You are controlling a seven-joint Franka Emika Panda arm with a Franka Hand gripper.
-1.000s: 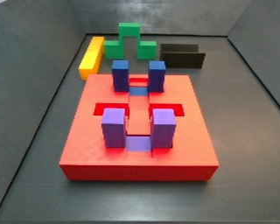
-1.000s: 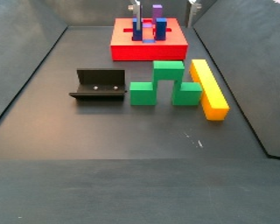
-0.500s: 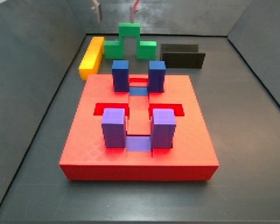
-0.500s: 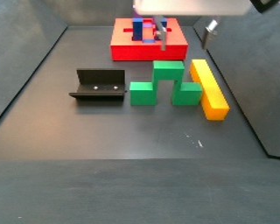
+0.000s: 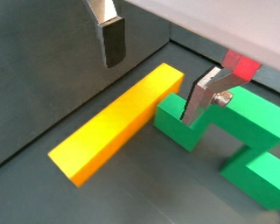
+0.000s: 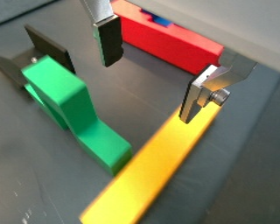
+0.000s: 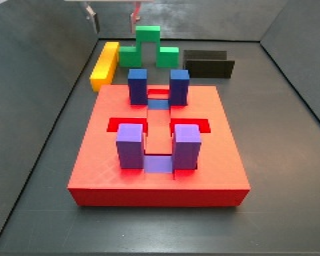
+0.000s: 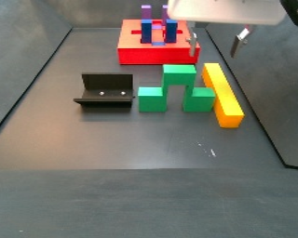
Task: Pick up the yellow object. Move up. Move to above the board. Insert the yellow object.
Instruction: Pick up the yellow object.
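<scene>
Fingers (image 5: 112, 39) of gripper (image 5: 154, 68) spread above yellow object (image 5: 116, 122).

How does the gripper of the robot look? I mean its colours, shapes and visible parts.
The gripper has two flat silver metal fingers with dark pads on their inner faces. In both wrist views one finger carries a small round screw or bolt head near its base. In a side view the body above the fingers is a pale grey-white block. No cables are visible, but one finger has a red patch near its base.

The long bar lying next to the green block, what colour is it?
Yellow-orange. The bar shows best in a wrist view, lying beneath the open pincer, not yet held.
</scene>
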